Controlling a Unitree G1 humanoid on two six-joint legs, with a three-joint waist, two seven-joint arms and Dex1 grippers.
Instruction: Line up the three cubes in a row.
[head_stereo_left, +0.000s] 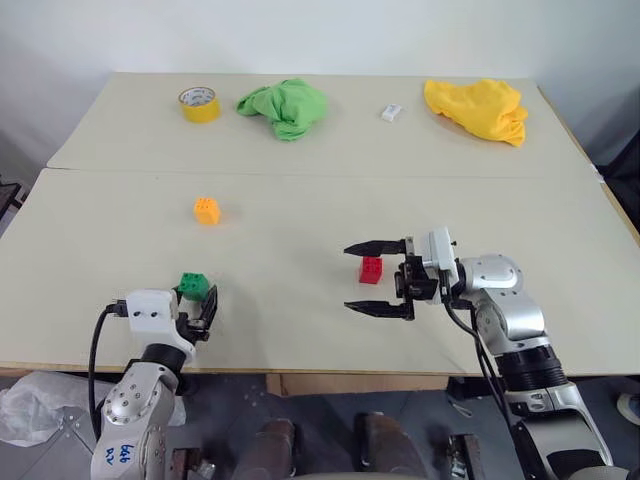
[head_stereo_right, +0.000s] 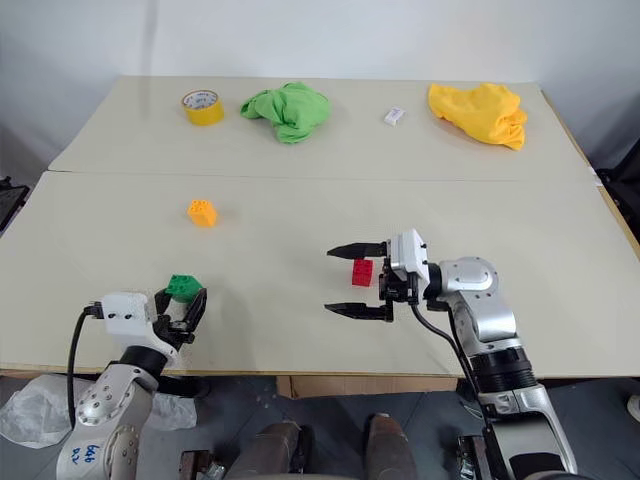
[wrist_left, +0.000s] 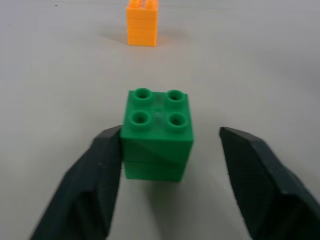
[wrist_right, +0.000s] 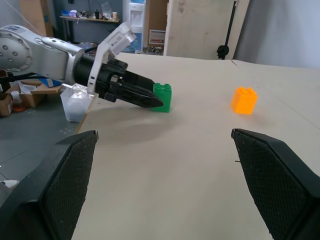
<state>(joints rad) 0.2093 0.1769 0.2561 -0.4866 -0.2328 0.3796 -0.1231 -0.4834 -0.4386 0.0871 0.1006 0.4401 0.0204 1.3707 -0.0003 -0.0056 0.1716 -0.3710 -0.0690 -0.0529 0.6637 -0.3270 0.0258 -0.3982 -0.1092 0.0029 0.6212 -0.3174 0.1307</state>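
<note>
Seeing my left gripper (wrist_left: 167, 165) at the near table (head_stereo_left: 300, 330) edge, jaws around the green cube (wrist_left: 157, 134), one finger touching, the other apart. Right gripper (head_stereo_left: 378, 278) gapes wide above the red cube (head_stereo_left: 371, 270). Orange cube (head_stereo_left: 207, 210) farther back, left.

left gripper (wrist_left: 165, 165) level, fingers partly parted; right gripper (head_stereo_left: 378, 277) turned leftward, fingers spread wide
</note>
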